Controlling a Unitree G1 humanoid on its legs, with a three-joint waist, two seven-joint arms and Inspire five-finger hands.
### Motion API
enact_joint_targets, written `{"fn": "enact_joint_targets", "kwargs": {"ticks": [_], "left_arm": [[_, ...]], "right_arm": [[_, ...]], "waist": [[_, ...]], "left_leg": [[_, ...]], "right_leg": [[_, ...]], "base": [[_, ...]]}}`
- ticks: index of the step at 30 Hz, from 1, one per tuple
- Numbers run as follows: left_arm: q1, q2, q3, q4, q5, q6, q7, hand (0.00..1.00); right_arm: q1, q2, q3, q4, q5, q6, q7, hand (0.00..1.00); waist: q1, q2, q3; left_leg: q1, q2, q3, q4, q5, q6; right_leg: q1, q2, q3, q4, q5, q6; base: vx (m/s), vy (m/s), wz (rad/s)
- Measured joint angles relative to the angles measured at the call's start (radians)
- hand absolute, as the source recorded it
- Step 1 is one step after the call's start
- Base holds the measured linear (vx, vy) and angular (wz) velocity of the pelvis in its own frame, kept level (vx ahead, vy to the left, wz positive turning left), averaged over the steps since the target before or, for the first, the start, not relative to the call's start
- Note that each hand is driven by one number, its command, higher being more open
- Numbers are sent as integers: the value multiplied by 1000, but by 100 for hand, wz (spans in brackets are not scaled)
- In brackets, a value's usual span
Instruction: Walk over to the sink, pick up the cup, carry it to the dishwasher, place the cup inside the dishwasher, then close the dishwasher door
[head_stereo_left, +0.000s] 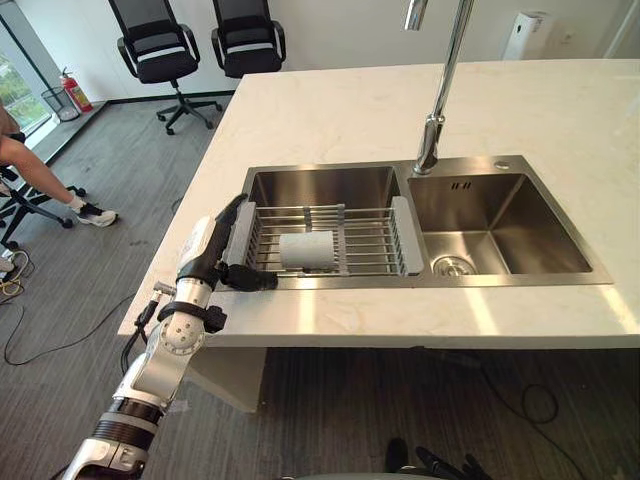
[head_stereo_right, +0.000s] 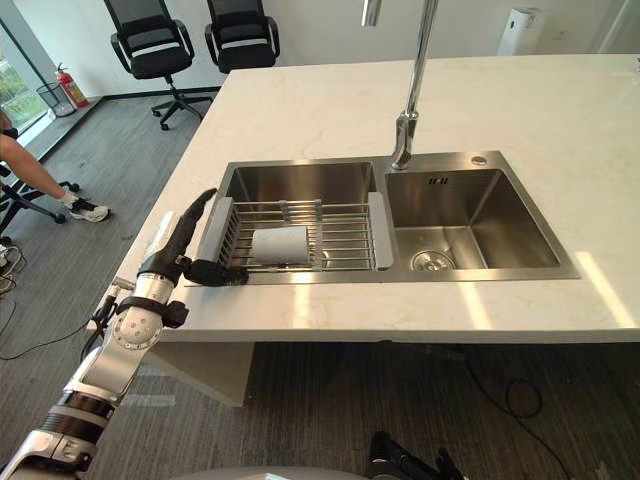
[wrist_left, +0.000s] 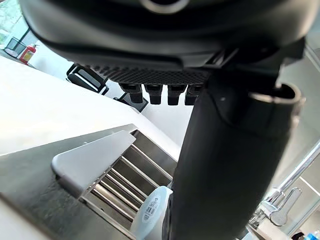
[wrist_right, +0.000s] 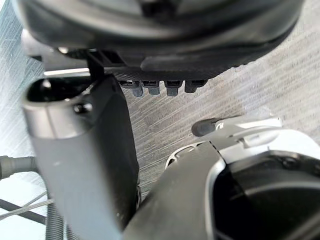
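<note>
A pale grey cup (head_stereo_left: 306, 250) lies on its side on a wire dish rack (head_stereo_left: 370, 240) that spans the left basin of the steel sink (head_stereo_left: 320, 187). My left hand (head_stereo_left: 215, 250) is at the rack's left end, open. Its fingers reach straight along the grey end piece and the thumb points toward the cup without touching it. In the left wrist view the cup (wrist_left: 150, 215) shows just past the thumb (wrist_left: 225, 165). My right hand (wrist_right: 80, 150) hangs low over the dark floor, open and holding nothing.
A tall faucet (head_stereo_left: 440, 100) stands between the two basins. The pale stone countertop (head_stereo_left: 360, 110) stretches behind and to the right. Two black office chairs (head_stereo_left: 160, 50) stand at the far left, with a fire extinguisher (head_stereo_left: 75, 92) and a seated person's legs (head_stereo_left: 40, 175) nearby.
</note>
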Motion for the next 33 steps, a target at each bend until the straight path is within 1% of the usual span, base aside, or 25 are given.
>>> {"fn": "enact_joint_targets", "kwargs": {"ticks": [6, 11, 15, 16, 17, 21, 24, 28, 33], "left_arm": [[-38, 0, -39, 8, -2, 36, -1, 100], [-58, 0, -39, 43, -10, 39, 1, 100], [-62, 0, -45, 43, 28, 40, 1, 100], [-91, 0, -92, 43, 81, 40, -3, 100], [-105, 0, -106, 43, 83, 40, -4, 100], [-125, 0, -119, 43, 100, 44, -5, 100], [-138, 0, -150, 46, 100, 65, -10, 100], [-143, 0, -158, 48, 110, 78, -16, 100], [-158, 2, -186, 50, 141, 82, -21, 100]], "right_arm": [[-14, -7, 11, 5, 24, 17, -34, 100], [-18, -11, 21, 10, 29, 22, -44, 100], [-19, -12, 38, 8, 30, 23, -48, 100], [-19, -14, 46, 4, 30, 29, -50, 100], [-19, -17, 53, 4, 31, 30, -52, 100], [-20, -19, 57, 4, 31, 32, -53, 100], [-25, -23, 58, 5, 32, 42, -59, 100], [-26, -27, 58, 5, 33, 43, -65, 100], [-26, -33, 75, 6, 52, 44, -63, 100]], "waist": [[-16, 2, 2], [-19, 1, 2], [-20, 1, 5], [-21, 2, 5], [-22, 2, 5], [-23, 2, 6], [-24, 3, 6], [-26, 3, 7], [-25, 4, 8]], "left_leg": [[-3, -13, -9, 1, 1, 1], [-4, -17, -15, 0, 5, 6], [-4, -8, -15, -7, 2, -5], [-1, -3, -13, -8, 5, -8], [-1, -2, -13, -8, 7, -5], [0, -2, -13, -9, 9, -2], [0, -5, -14, -10, 9, -2], [0, -7, -16, -10, 9, -2], [0, -7, -22, -10, 9, -5]], "right_leg": [[-1, -7, -3, 0, 0, 2], [0, -14, -6, -1, 3, 6], [-1, -14, -6, -1, 1, 9], [-1, -8, -6, -1, 4, 4], [-1, -7, -7, -1, 6, 0], [-1, -7, -7, -1, 6, 1], [-1, -11, -9, -1, 6, 1], [0, -13, -10, -1, 6, 1], [2, -14, -15, -1, 6, 1]], "base": [[6, 10, 1], [-66, -1, 3], [-43, -19, -1], [0, 0, 0], [0, 0, 0], [0, 0, 0], [0, 0, 0], [0, 0, 0], [0, 0, 2]]}}
